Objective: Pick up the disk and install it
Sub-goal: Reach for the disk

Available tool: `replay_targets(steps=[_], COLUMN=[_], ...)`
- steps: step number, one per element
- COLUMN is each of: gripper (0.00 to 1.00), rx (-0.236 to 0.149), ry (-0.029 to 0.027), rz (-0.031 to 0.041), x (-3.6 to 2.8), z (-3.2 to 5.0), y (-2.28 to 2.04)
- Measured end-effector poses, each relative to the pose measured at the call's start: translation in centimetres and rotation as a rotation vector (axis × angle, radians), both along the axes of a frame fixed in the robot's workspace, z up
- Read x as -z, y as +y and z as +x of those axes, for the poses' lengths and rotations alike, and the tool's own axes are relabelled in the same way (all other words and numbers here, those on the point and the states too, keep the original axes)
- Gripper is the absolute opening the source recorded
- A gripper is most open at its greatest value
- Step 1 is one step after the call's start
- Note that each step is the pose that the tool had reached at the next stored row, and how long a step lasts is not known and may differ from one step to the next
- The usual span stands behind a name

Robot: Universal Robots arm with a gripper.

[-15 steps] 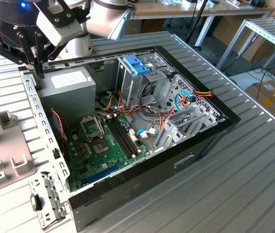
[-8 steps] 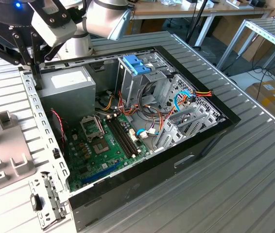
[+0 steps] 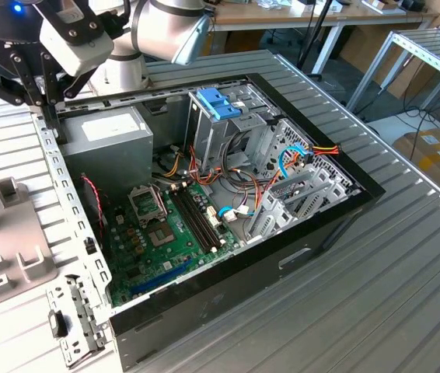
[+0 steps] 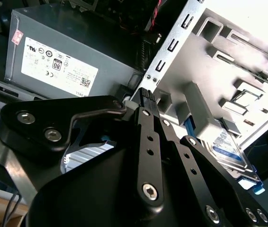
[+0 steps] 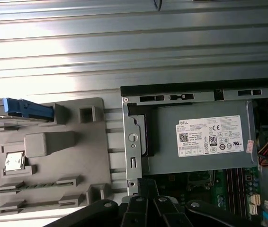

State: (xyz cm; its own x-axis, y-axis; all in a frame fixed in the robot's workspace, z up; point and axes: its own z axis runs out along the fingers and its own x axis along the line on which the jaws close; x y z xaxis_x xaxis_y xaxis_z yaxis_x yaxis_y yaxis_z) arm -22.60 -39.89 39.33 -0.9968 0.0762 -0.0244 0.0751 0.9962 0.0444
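Second wrist view has the fingers of the gripper drawn together at the tips, with nothing clamped between them. Just past those tips runs the slotted rear panel of an opened computer case. To one side of the fingers, inside the case, sits a big grey power supply with a white sticker. To the other side, outside the case, lies a light-grey plastic fixture of raised blocks and slots. The disk stands on edge in that fixture, well apart from the fingers. Its white label with a blue band faces the camera, and its blue end piece is at the outer end. The first wrist view sees it edge-on at the fixture's border.

Farther from the fingers, in the exterior view, the case lies on its side, showing a green motherboard and a metal cage with a light-blue top. Everything rests on a ridged silver metal table, where a small perforated bracket lies near the case's corner. Beyond the table the room shows wooden desks, a metal-frame rack and a cardboard box on the floor.
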Motion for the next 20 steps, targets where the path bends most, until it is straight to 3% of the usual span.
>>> replay_targets(steps=[20], gripper=[0.11], rx=[0.0], ry=[0.0], rz=[0.0], x=[0.0], z=[-1.85], y=[0.0])
